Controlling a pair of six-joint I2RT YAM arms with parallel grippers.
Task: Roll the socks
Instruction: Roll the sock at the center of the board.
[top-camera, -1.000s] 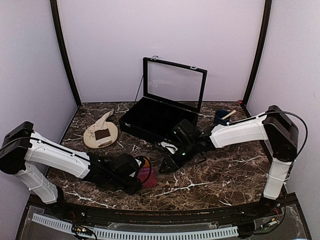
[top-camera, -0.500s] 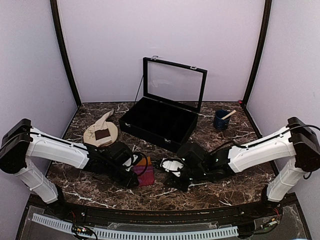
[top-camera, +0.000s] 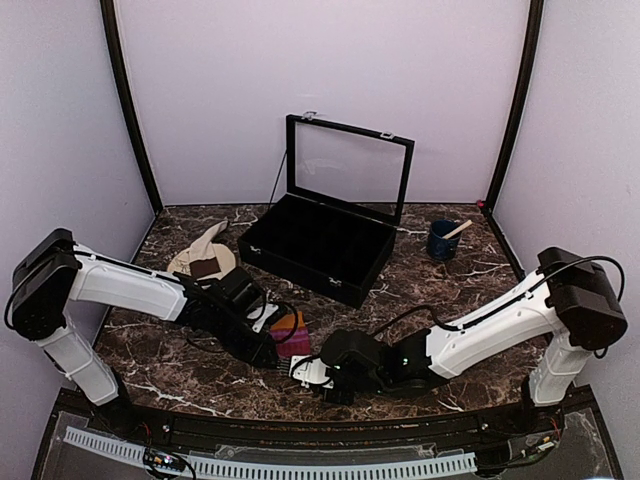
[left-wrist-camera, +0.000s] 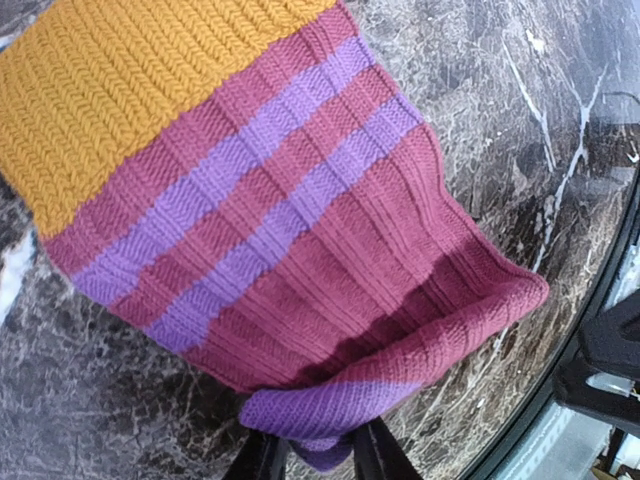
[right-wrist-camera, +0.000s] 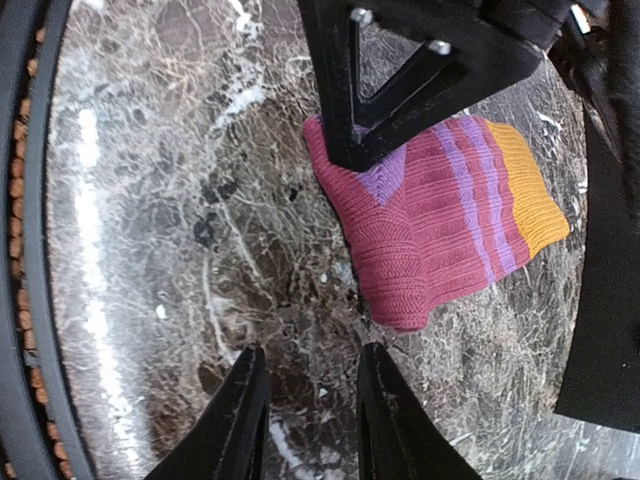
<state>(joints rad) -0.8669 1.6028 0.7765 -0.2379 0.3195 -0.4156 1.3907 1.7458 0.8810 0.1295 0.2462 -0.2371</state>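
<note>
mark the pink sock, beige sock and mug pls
pink sock (left-wrist-camera: 270, 230): left wrist view, striped middle.
beige sock (top-camera: 209, 240): top view, pale upper part.
mug (top-camera: 440, 243): top view, blue side.

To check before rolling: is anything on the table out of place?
Yes: the cream-beige fabric sock with a dark brown band lies across the round beige plate, apart from the magenta-pink striped sock.

Magenta sock (left-wrist-camera: 270, 200), purple stripes, orange end
</note>
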